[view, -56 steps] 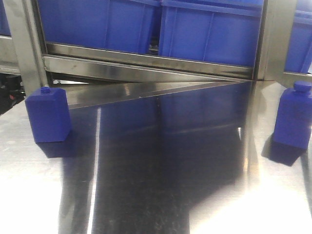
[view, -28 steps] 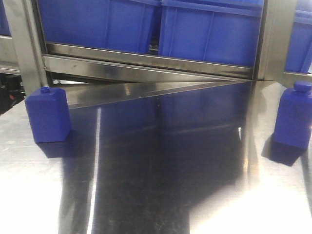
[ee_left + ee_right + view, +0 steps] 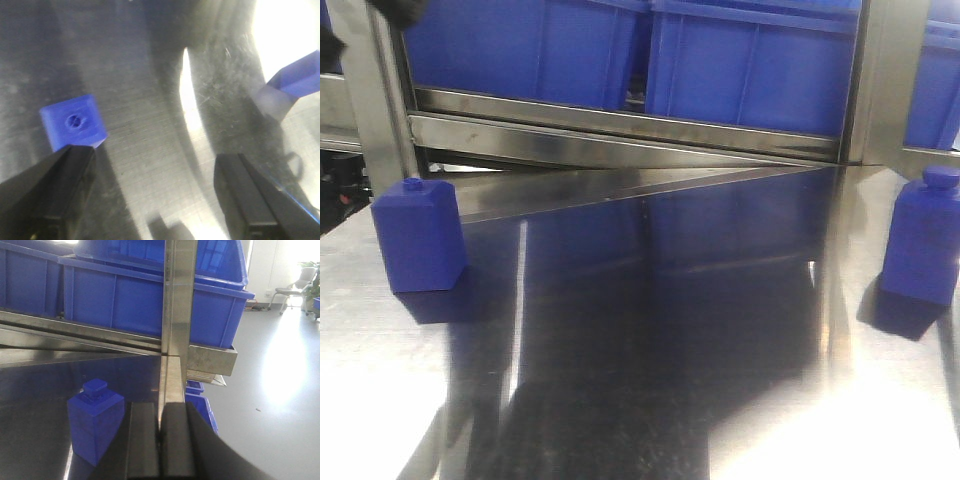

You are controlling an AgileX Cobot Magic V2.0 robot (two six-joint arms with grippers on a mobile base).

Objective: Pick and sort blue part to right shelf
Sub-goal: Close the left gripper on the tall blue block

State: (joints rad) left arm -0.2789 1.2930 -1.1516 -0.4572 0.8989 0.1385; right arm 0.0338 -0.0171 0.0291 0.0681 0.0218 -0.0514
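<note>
**Left end effector open over a blue part, right one closed by the post**

Left wrist view: the left end effector (image 3: 152,160) is spread wide and looks down at a slant on the steel counter (image 3: 150,100). The left blue part (image 3: 74,122) stands upright below it with its cap up. It sits just off the tip of one finger (image 3: 55,185), outside the gap. I can't tell whether they touch. A second blue piece (image 3: 300,77) sits at the upper right edge of that view, cut off by the frame and well apart from the first.

Right wrist view: the right end effector (image 3: 160,412) has its fingers pressed together and grips nothing. The right blue part (image 3: 95,425) stands upright on the counter just beside it, on the view's left. I can't tell whether it touches the finger. A steel upright post (image 3: 175,315) of the shelf is dead ahead of the fingertips.

Front view: the two parts stand at opposite edges of the counter, well apart, each near a shelf upright.

Behind them the shelf rail (image 3: 620,125) carries a row of blue bins (image 3: 750,65). A dark shape (image 3: 400,8) in the top left corner is too cropped to identify.

Farthest out in the right wrist view, past the shelf end, are bright floor (image 3: 280,390) and a chair (image 3: 292,290).
</note>
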